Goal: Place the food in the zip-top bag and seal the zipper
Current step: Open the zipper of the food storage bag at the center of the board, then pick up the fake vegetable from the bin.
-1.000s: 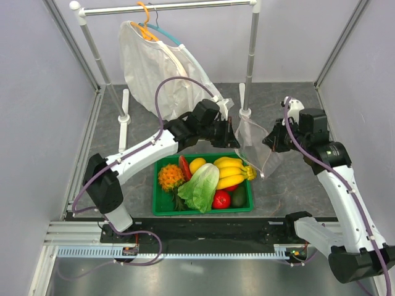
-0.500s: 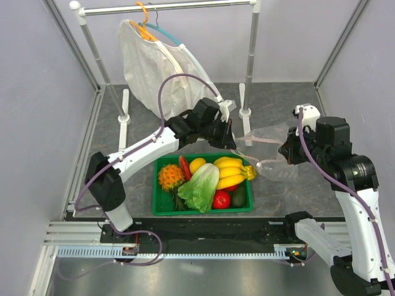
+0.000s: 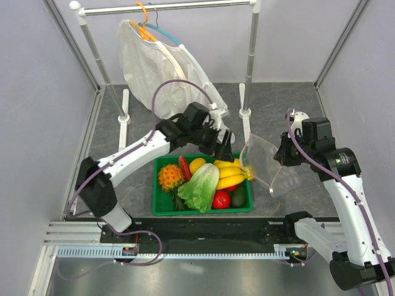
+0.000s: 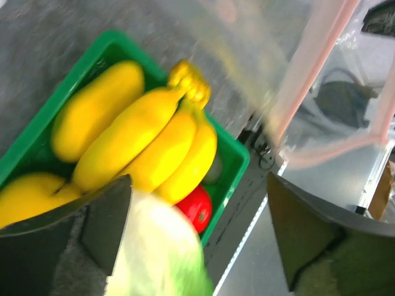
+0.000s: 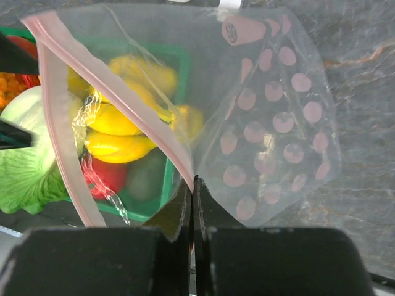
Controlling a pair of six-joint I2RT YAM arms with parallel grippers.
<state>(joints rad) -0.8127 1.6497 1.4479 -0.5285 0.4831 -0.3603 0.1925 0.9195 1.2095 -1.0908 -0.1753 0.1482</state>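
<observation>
Our left gripper (image 3: 223,150) hangs with jaws apart over the green tray (image 3: 159,208), where the lettuce (image 3: 200,185), yellow fruit (image 3: 197,164) and tomato (image 3: 221,199) lie. Just to the right, the zip-top bag (image 3: 264,165) dangles from our right gripper (image 5: 193,196), which is clamped on its zipper (image 5: 54,98). Pinched at one point only, the floppy mouth may sag closed or slip free during loading.

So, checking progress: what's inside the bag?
Nothing shows inside the bag; the bananas and tomato seen through it lie in the bin beyond. The right gripper hides one pinched edge.
</observation>
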